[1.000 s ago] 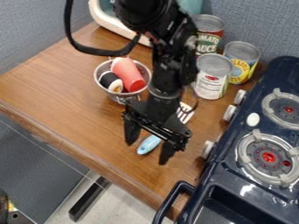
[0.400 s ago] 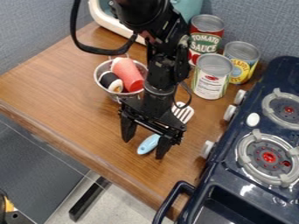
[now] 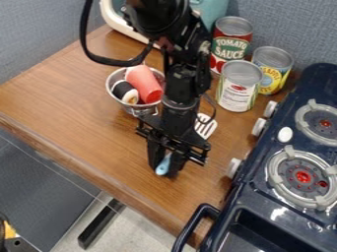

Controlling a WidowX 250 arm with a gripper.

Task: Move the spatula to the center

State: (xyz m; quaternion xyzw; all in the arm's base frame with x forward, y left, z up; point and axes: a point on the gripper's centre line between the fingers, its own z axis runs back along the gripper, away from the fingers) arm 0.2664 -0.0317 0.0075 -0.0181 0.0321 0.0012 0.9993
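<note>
The end effector (image 3: 164, 170) is hiding the middle of the spatula (image 3: 206, 127), while the arm (image 3: 178, 81) is running out past the top edge. The white-labelled can (image 3: 237, 96) is covering part of the red can (image 3: 232, 42), and its smallest print is coming out too small to read. The frame's edges are cutting off the stove (image 3: 259, 197), the surface (image 3: 79, 103) and the teal-and-white object (image 3: 214, 10).

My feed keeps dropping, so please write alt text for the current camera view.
The black gripper has its fingers closed on the blue handle of a slotted spatula, on a wooden counter. Farther back are a metal bowl of small items at left and three food cans at right. A dark blue toy stove lines the right edge.
</note>
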